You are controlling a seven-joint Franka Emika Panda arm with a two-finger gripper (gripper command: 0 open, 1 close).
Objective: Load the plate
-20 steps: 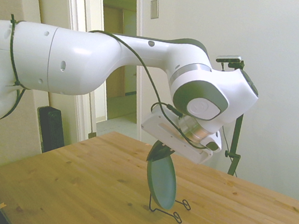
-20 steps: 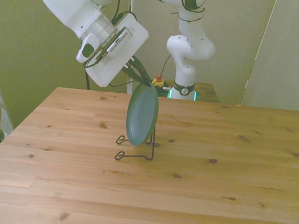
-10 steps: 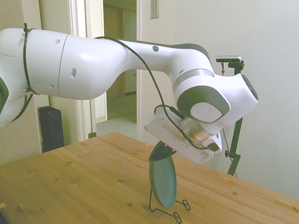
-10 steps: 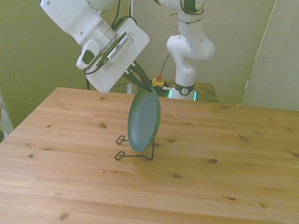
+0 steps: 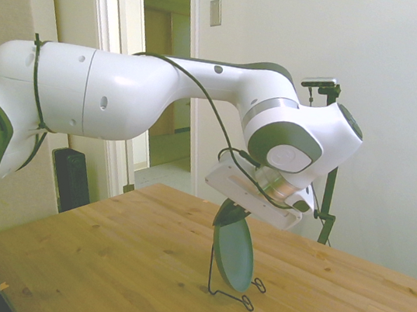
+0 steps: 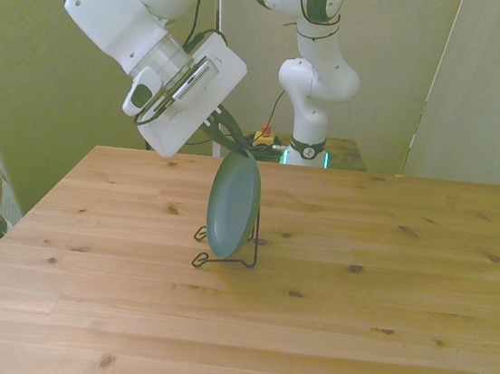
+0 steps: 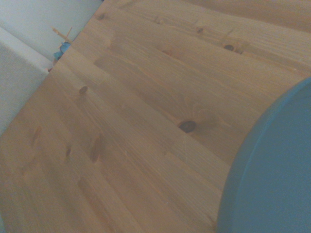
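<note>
Near the middle of the wooden table (image 6: 357,282), the plate (image 6: 233,208) stands almost on edge, tilted a little, its lower rim down in the black wire stand (image 6: 223,259). Hand (image 6: 235,141) sits just above the plate, dark fingers closed on the top rim, so the plate is held from above while its bottom sits in or right at the stand's cradle. Side view agrees: plate (image 5: 232,252) upright over the stand (image 5: 231,291), hand (image 5: 233,211) pinching the upper edge, wrist body angled over it. Can't tell from either view whether the lower rim is fully seated against the wire or just touching.

Grip on the top rim makes sense: it leaves the lower edge free to drop between the wires, and the tilt matches how the stand would lean the plate back. Wrist view shows only teal plate surface (image 7: 272,170) against bare table planks (image 7: 136,111), nothing of the stand.

Judgement: task is near done, placing step in hand. Next would be letting go; risk is the plate tipping or rolling off the stand if it is not seated.
</note>
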